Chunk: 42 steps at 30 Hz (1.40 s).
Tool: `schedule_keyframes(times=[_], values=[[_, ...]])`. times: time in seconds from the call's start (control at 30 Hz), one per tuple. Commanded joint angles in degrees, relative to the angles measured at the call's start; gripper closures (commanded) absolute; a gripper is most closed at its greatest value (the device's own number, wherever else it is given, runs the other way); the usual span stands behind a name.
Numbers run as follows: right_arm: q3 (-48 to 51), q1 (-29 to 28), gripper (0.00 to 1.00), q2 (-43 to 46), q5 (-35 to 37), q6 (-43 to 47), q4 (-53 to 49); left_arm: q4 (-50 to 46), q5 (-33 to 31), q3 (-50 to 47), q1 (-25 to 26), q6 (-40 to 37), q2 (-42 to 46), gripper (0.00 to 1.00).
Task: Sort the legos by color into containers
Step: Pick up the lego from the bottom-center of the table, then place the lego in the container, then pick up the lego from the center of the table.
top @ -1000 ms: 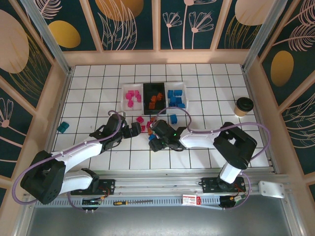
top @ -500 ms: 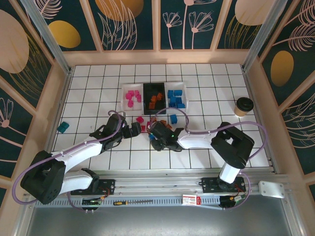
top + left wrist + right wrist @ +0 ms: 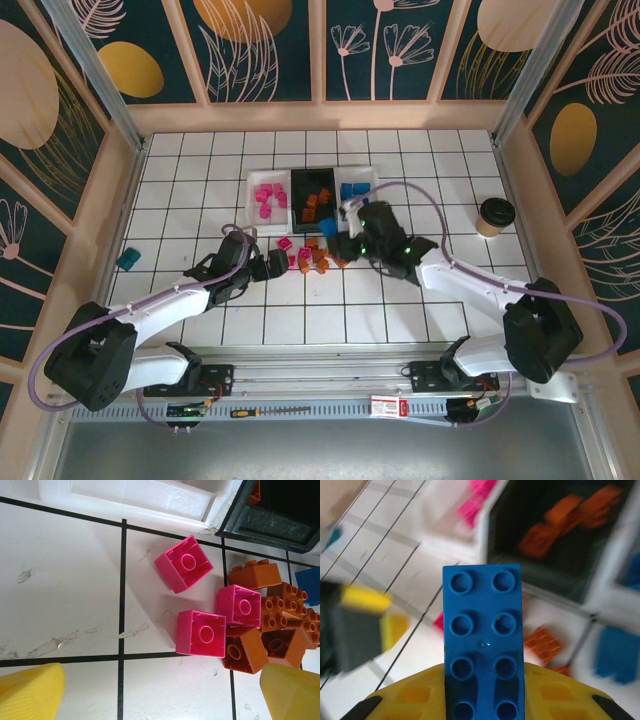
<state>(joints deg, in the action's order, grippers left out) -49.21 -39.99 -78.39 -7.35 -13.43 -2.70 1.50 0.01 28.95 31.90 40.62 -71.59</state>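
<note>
- Right tool [image 3: 483, 700] has swung from the loose pile [image 3: 312, 258] toward the black tray [image 3: 296, 180], clamped on a blue brick [image 3: 483, 630] and raised clear to reach the white tray [image 3: 376, 178] right of it.
- Left tool [image 3: 160, 692] gapes empty over pink bricks [image 3: 201, 632] just before that black tray, ready to pick one.

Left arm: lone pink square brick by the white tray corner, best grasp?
Come straight down on the hot pink square plastic brick and pinch two opposite flat side walls. It lies hollow side up, skewed to the tile lines, so turn the left gripper to match. It touches no other brick, leaving room all round.
</note>
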Motion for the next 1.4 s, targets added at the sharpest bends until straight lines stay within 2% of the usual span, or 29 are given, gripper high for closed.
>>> schedule_keyframes(times=[0.0, 0.2, 0.33, 0.4, 0.5, 0.57, 0.63, 0.77, 1.07, 1.23, 1.37], values=[[-6.6, 4.1, 0.78, -6.1, 7.0, 0.1, 1.1, 1.2, 1.0, 1.3, 0.2, 0.8, 0.0, 0.01], [-18.6, 10.2, 0.78, -21.6, 11.4, 0.0, -0.5, 0.3, 1.1, 1.7, 0.3, 0.8, 0.5, 0.01], [-24.4, 12.2, 0.76, -28.0, 11.6, -1.0, -1.0, -0.2, 1.2, 1.9, 0.2, 0.5, 1.0, 0.01], [-26.8, 12.8, 0.69, -30.0, 10.9, -1.6, -1.1, -0.3, 1.3, 1.9, 0.3, 0.3, 1.1, 0.01], [-28.5, 12.8, 0.42, -30.8, 9.8, -1.9, -0.6, -0.1, 1.5, 1.9, 0.2, 0.1, 1.1, 0.01], [-27.9, 12.6, 0.36, -29.4, 9.3, -2.2, 0.0, -0.1, 1.8, 2.1, 0.2, -0.3, 1.0, 0.01], [-26.1, 11.9, 0.35, -26.6, 9.3, -2.4, 1.0, -0.2, 2.0, 2.5, 0.3, -0.7, 0.8, 0.02], [-19.0, 9.0, 0.34, -19.2, 9.4, -3.2, 3.6, -0.3, 1.1, 3.7, 0.8, -1.5, 0.6, 0.05], [-0.7, -5.6, 0.34, -8.1, 13.5, -6.3, 6.9, -1.1, -1.0, 4.9, 1.1, -2.1, -0.7, 0.03], [1.7, -11.4, 0.34, -9.8, 16.7, -2.1, 5.0, -1.2, -0.9, 4.5, 1.1, -2.0, -0.9, 0.01], [-0.3, -11.7, 0.35, -14.6, 15.8, 1.5, 0.5, -1.4, -0.4, 4.3, 1.1, -1.8, -0.7, 0.01]])
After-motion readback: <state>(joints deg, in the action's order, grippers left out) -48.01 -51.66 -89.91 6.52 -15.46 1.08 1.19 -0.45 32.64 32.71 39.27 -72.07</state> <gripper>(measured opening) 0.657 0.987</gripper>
